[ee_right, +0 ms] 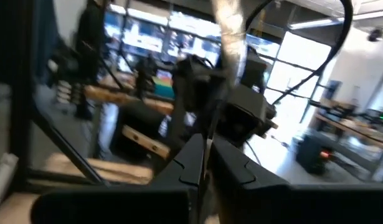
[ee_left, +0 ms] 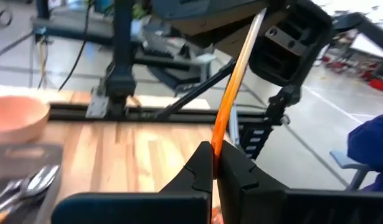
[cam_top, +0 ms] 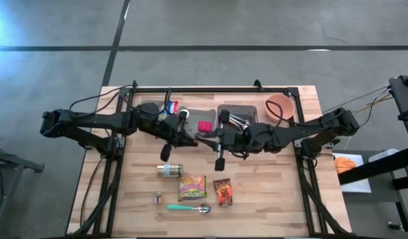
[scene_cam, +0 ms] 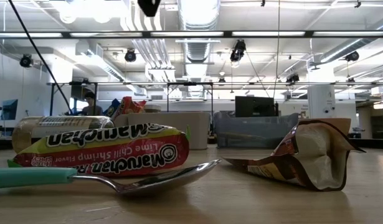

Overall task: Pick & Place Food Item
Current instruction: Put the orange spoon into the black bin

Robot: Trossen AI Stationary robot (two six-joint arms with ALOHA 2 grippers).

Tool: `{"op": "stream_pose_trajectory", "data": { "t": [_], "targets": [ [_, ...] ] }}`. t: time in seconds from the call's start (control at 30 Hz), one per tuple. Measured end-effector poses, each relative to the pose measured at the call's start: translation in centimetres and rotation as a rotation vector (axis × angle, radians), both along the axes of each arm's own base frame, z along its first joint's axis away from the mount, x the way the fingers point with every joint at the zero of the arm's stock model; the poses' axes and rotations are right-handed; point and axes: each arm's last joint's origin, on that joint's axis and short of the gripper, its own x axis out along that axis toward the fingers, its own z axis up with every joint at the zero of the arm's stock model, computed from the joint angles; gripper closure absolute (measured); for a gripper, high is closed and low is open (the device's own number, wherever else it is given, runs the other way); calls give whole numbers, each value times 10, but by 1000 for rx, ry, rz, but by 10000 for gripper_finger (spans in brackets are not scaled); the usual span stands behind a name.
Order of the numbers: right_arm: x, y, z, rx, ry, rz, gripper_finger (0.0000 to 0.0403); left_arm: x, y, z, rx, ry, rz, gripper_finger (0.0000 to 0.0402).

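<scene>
Orange and thin, the edge of a packet stands pinched between the pressed-together fingers of the left gripper, near the centre of the high view over the wooden table. Facing it, the right gripper also has its jaws closed on a thin sheet edge, the two meeting mid-table. Lower in the high view lie a jar, a ramen packet, a brown pouch and a teal-handled spoon; a pink bowl sits at upper right.
</scene>
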Motion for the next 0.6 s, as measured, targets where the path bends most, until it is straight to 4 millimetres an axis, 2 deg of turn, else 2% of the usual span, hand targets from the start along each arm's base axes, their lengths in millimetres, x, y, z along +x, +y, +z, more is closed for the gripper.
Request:
{"op": "stream_pose_trajectory", "data": {
  "t": [0.13,0.37,0.47,0.6],
  "targets": [
    [0,-2,-6,-43,52,-41,348,-5,0,2,-5,60,47,401],
    [0,-2,-13,-160,153,-54,213,-10,1,4,1,153,84,401],
    [-1,-4,-20,-221,258,-124,168,-15,2,7,-4,211,96,401],
    [-4,-9,-29,-270,387,-265,131,-20,2,11,-12,290,121,401]
  ]
}}
